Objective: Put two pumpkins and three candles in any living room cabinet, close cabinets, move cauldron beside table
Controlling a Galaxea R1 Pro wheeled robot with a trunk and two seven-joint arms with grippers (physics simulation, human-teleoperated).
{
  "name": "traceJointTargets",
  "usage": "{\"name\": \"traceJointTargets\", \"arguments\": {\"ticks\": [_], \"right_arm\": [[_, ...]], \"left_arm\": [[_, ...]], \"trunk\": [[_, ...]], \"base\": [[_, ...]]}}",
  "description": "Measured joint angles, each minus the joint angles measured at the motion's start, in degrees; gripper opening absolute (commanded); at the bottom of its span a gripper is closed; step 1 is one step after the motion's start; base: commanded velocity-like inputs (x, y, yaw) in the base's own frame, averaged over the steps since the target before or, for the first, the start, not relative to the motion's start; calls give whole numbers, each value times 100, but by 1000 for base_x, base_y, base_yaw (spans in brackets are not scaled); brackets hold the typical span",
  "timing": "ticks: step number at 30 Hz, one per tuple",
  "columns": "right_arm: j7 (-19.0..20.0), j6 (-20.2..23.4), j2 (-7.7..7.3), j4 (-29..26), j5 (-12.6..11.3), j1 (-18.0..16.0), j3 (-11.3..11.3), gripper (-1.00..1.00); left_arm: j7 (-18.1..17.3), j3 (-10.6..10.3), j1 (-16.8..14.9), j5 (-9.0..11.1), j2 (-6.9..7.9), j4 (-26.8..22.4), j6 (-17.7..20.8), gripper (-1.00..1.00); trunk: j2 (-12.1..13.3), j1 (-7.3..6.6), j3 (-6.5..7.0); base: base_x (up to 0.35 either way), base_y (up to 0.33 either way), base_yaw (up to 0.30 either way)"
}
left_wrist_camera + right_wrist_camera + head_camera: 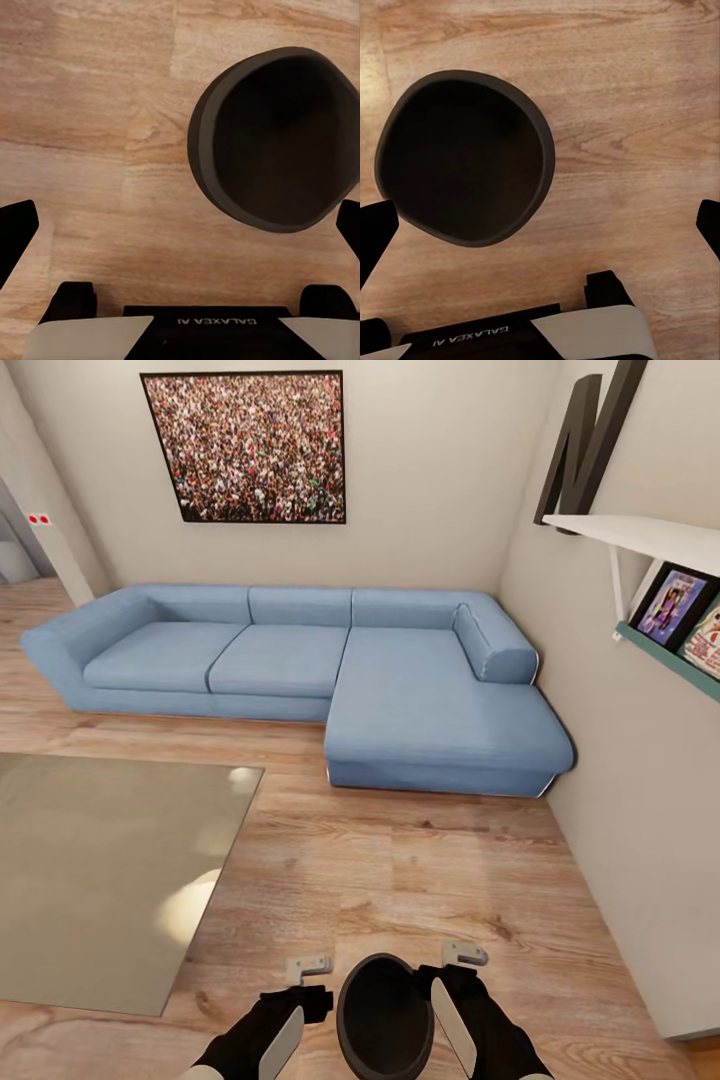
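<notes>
The black cauldron (385, 1015) is at the near edge of the head view, mouth up, over the wooden floor, a short way right of the glass-topped table (90, 860). My left gripper (300, 1000) and right gripper (452, 988) flank it, one on each side. In the left wrist view the cauldron (281, 142) lies off to one side of the open left gripper (184, 225), one fingertip close to its rim. The right wrist view shows the cauldron (465, 157) beside the open right gripper (544, 221) in the same way. I cannot tell whether the cauldron rests on the floor.
A blue corner sofa (300, 660) runs along the far wall under a framed picture (245, 448). On the right wall hangs a white shelf (650, 535) with framed pictures (672, 605) below it. Bare wooden floor (400, 850) lies between the table and the right wall.
</notes>
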Motion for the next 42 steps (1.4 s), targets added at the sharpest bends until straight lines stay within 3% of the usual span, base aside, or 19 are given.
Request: {"name": "traceJointTargets", "arguments": {"ticks": [42], "right_arm": [[12,8,0,10,1,0,9,100]], "left_arm": [[-1,-9,0,3,0,17,-112,100]], "trunk": [[-1685,923,-755]], "base": [[0,0,0]]}}
